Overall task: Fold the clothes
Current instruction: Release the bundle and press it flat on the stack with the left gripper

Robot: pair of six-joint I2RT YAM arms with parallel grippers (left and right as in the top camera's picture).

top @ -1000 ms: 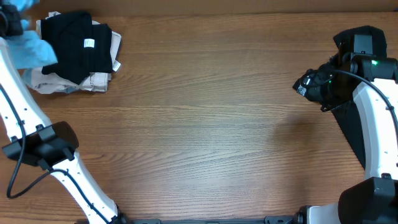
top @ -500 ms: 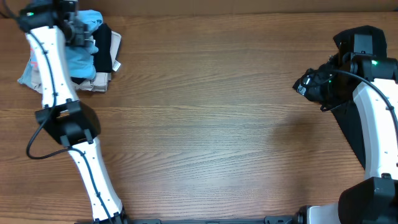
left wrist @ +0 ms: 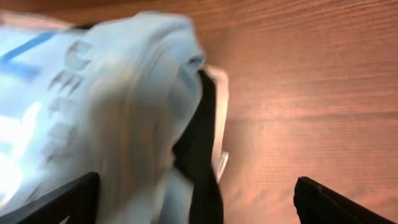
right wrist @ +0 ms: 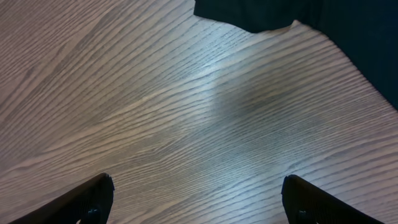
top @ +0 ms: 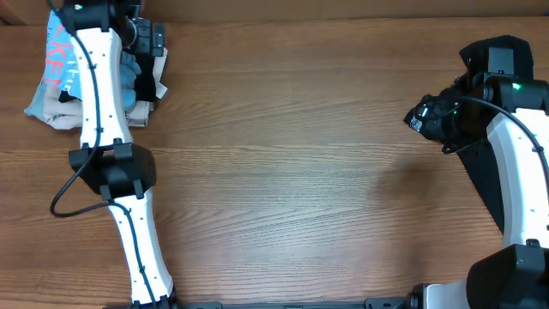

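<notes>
The clothes lie in a pile at the table's far left corner. On top is a light blue T-shirt (top: 53, 69) (left wrist: 93, 93) with white lettering and red-pink print. A black garment (top: 154, 67) (left wrist: 202, 143) pokes out under its right edge, and beige cloth (top: 60, 110) shows at the front. My left gripper (top: 141, 33) (left wrist: 196, 200) hovers over the pile's right edge, open, its fingers wide apart and gripping nothing. My right gripper (top: 419, 116) (right wrist: 199, 194) hangs open over bare wood at the right.
A black cloth (top: 482, 172) (right wrist: 311, 12) lies along the table's right edge under the right arm. The left arm (top: 107, 163) stretches from the front edge up to the pile. Wooden table (top: 292, 172) between the arms.
The left arm swung right across the pile and its gripper opened, letting go of the light blue T-shirt, which now lies on the pile. The right arm has not moved.
</notes>
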